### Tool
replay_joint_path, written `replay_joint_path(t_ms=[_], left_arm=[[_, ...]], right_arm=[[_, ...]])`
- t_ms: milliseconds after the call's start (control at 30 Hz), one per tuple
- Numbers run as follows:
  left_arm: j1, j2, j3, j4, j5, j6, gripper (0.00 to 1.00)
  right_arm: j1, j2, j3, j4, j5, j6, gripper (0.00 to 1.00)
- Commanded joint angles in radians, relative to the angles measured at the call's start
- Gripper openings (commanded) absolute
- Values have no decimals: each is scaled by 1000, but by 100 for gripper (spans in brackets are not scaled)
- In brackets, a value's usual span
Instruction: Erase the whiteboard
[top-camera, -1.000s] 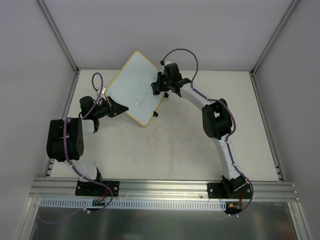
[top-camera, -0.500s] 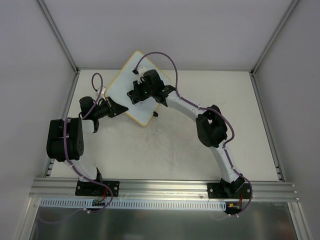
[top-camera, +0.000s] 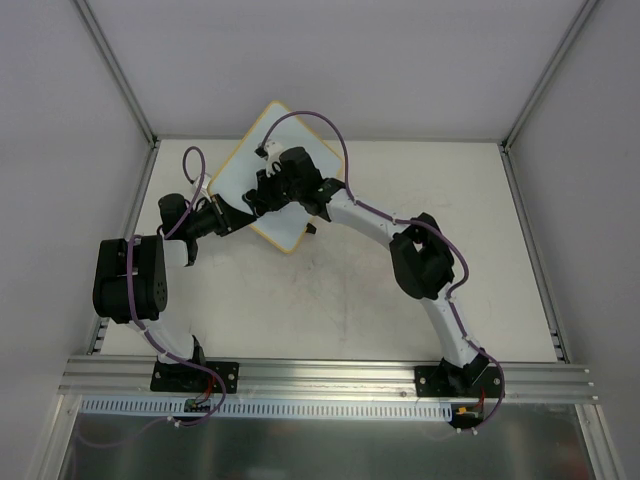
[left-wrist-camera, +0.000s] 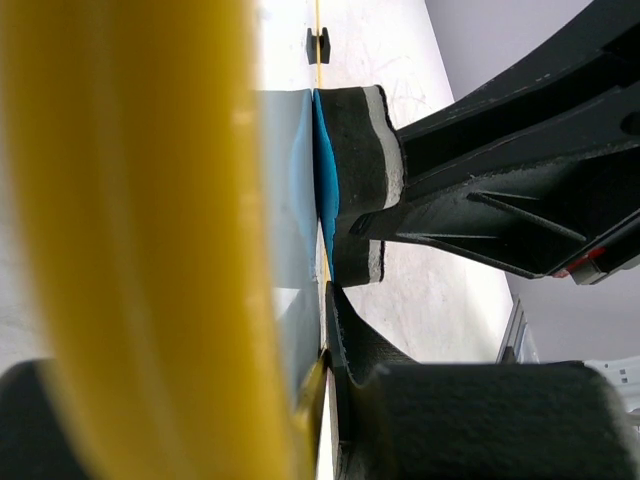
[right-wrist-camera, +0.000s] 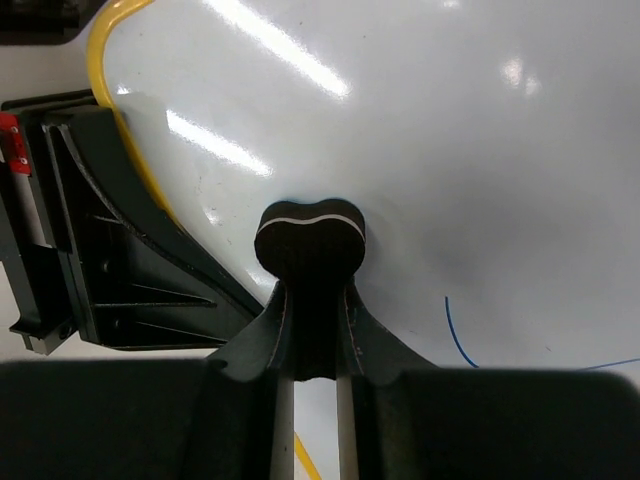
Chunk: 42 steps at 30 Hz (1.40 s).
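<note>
The whiteboard (top-camera: 285, 130), white with a thin yellow frame, is held tilted at the back left of the table. My left gripper (top-camera: 232, 214) is shut on its lower left edge; in the left wrist view (left-wrist-camera: 200, 380) the yellow frame (left-wrist-camera: 130, 200) is a broad blur close to the camera. My right gripper (top-camera: 262, 192) is shut on a black eraser (right-wrist-camera: 310, 240) and presses it flat against the board face (right-wrist-camera: 450, 130) near the left gripper. The eraser's blue felt (left-wrist-camera: 325, 170) touches the board. A thin blue pen line (right-wrist-camera: 458, 335) shows to the right of the eraser.
A black clip foot (top-camera: 311, 229) sticks out at the board's lower right edge. The white table (top-camera: 400, 300) has grey walls and metal posts at the back and sides. The right arm (top-camera: 420, 250) reaches across the table's middle.
My right gripper has swept the eraser leftward across the board, from its right edge to its left part. The left gripper and board have stayed put.
</note>
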Motion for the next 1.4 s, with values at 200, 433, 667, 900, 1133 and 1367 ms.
replay_joint_path(t_ms=[200,433,667,900,1133,1367], left_arm=[[-21,-3,-20,-26,47,69,0],[-23,-5,-21,-24,49,69,0],[-23,-3,-23,-24,49,69,0],[-21,-3,-21,-23,50,67,0],[-23,-2,-23,-23,49,67,0],[-21,-5,-21,-23,47,67,0]], right_arm=[[-94,-5,-128,-65,106,193,0],[-212,13,-153,-65,71,239,0],[-269,41,-145,-129,123,282,0],[-266,44,-142,-134,108,270,0],[-197,24,-128,-116,97,204,0],[-110,-36,-197,24,4,162,0]])
